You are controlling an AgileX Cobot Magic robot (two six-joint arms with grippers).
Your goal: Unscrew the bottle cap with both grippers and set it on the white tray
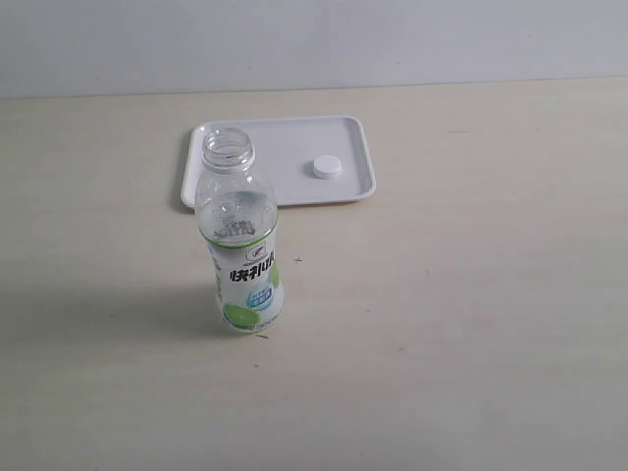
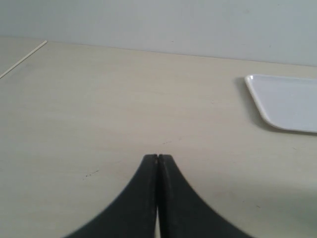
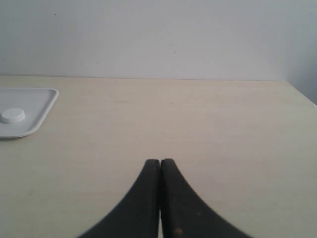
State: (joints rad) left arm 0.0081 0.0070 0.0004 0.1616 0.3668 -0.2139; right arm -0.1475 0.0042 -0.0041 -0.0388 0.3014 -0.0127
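Note:
The clear bottle (image 1: 243, 240) with its white and green label stands upright on the table, its neck uncapped. The white bottle cap (image 1: 327, 168) lies on the white tray (image 1: 285, 191) behind the bottle; the cap (image 3: 13, 115) and tray (image 3: 37, 116) also show in the right wrist view. The left end of the tray (image 2: 287, 101) appears in the left wrist view. My left gripper (image 2: 157, 157) is shut with nothing in it, over bare table. My right gripper (image 3: 159, 162) is shut and empty too. Neither gripper appears in the exterior view.
The light wooden table (image 1: 471, 294) runs back to a pale wall (image 1: 314, 39). A table edge (image 2: 22, 59) shows in the left wrist view, and another table edge (image 3: 302, 94) in the right wrist view.

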